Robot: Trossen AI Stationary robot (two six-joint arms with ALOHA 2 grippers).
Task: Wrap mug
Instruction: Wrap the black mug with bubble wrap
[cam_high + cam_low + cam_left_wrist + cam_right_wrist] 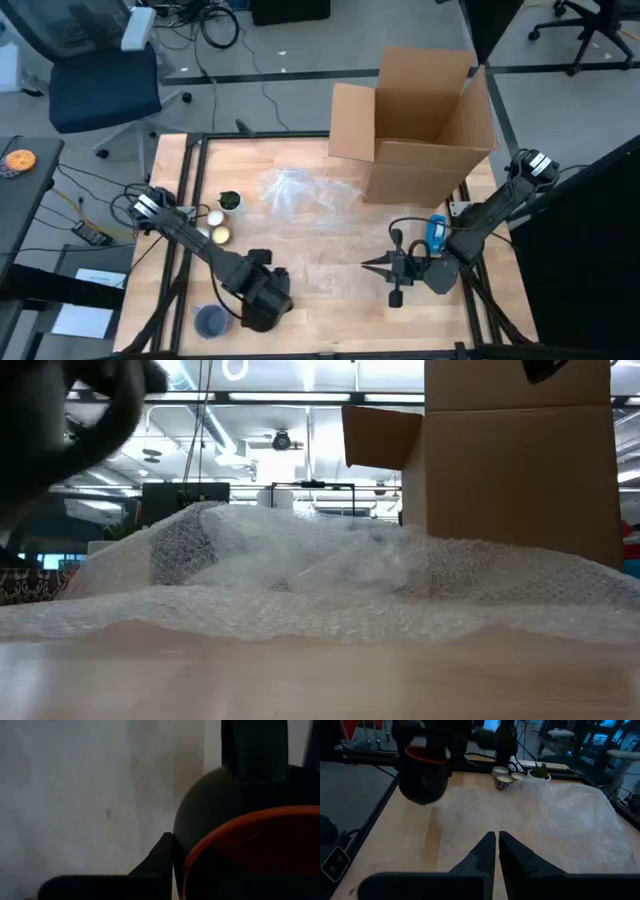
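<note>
right wrist view has the left gripper point(427, 742) clamped on the dark mug point(422, 775), rigid, breakable, rim-held; right gripper point(497, 851) pinched together over limp, feather-light bubble wrap point(530, 820).

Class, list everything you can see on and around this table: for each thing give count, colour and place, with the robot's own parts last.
Bubble wrap: one, clear, table centre.
Box: one, brown, open, table's far right.
Mug: one, black with red inside, held above near-left table.
Small cups: three, pale, left edge.
Plant pot: one, green plant, beside cups.
Chair: one, blue, floor beyond table.
Left end effector: black, shut on mug.
Right end effector: black, shut, near right.
</note>
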